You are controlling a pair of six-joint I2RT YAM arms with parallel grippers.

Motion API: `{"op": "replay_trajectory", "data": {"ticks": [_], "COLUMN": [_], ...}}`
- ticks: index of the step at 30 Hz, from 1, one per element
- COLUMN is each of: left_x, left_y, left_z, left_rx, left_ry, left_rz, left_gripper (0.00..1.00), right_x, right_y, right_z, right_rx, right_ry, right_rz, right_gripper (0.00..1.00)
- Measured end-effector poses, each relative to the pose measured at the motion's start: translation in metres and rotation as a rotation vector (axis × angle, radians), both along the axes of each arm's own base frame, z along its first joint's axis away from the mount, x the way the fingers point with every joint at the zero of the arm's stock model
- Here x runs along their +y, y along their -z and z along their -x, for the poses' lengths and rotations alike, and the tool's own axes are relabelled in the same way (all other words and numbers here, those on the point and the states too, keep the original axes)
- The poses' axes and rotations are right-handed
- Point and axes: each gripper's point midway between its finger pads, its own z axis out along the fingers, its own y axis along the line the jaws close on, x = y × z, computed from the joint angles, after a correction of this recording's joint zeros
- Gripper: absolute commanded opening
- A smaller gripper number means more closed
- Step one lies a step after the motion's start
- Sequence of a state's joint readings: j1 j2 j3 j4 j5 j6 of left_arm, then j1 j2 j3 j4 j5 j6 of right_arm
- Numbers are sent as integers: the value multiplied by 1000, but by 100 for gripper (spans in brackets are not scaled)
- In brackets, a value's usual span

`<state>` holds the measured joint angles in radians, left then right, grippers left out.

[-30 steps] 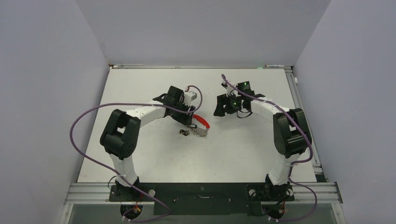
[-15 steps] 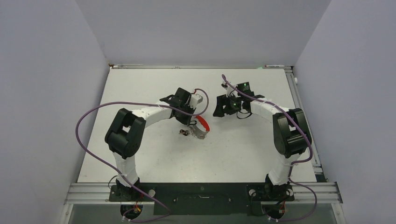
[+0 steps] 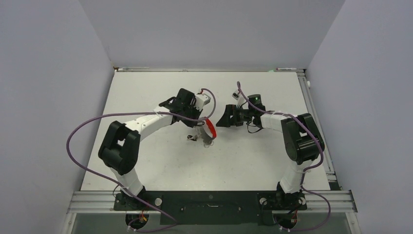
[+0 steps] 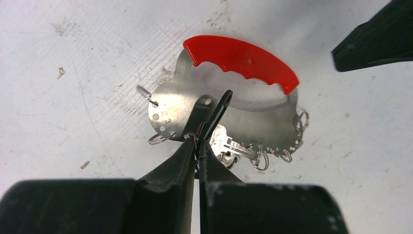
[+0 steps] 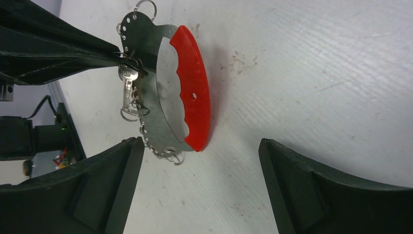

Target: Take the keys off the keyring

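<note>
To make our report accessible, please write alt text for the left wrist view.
The left gripper pinches a dark clip-like loop on a keyring with a grey-and-red band, over a white table. A silver key lies beside it. A finger of the right gripper shows at top right.

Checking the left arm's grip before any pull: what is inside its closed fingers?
The left fingers pinch the end of a dark clip-like loop, which sticks out over the band. A silvery key lies just beyond the tips. Whatever else is caught between them is hidden.
</note>
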<state>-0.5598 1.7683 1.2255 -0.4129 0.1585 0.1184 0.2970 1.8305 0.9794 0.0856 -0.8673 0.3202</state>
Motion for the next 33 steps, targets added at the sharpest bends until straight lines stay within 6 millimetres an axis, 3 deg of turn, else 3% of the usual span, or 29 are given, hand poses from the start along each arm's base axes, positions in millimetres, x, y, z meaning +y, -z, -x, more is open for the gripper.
{"op": "replay_trajectory", "data": {"ticks": [8, 13, 21, 24, 27, 30, 33], "left_x": [-2, 0, -3, -2, 0, 5, 10], "left_y": [-33, -29, -26, -26, -25, -24, -23], "left_z": [3, 5, 10, 8, 6, 3, 0], "left_rx": [-35, -16, 4, 1, -2, -1, 2], "left_ry": [23, 33, 57, 55, 50, 36, 15], "left_rz": [134, 170, 203, 209, 216, 222, 237], "left_gripper": [0, 0, 0, 0, 0, 0, 0], "right_x": [15, 23, 50, 61, 68, 69, 67], "right_y": [-1, 9, 7, 5, 2, 1, 0], "right_z": [4, 5, 4, 3, 5, 8, 14], "right_rx": [39, 44, -22, -34, -19, 29, 89], "right_ry": [11, -6, -74, -97, -105, -87, -74], "right_rz": [-162, -204, -305, -330, -382, -442, -492], "right_gripper": [96, 97, 96, 90, 77, 64, 58]}}
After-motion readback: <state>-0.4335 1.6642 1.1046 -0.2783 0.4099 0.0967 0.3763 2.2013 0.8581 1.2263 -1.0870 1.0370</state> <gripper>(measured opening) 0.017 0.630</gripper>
